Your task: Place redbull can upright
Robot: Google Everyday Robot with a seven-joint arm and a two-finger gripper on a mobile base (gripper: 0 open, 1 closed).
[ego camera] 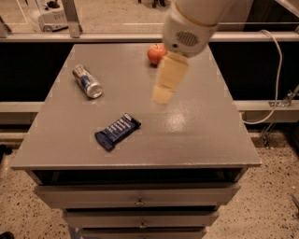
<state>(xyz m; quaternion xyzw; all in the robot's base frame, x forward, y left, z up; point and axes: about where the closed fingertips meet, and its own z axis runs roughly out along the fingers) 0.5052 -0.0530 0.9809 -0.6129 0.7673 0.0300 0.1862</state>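
Redbull can (pixel 87 81) lies on its side at the left rear of the worktop (pixel 201 130), well apart from the hand (pixel 162 95). The hand hangs above the worktop's middle; whether it is released or clenched cannot be told. Apple (pixel 156 53) sits just behind it. Dark-blue snack wrapper (pixel 117 131) lies flat, nearer the front.

Arm (pixel 205 11) in from top — wrist (pixel 188 36) bent, claw (pixel 163 96) hangs down-left, approx mid-view.
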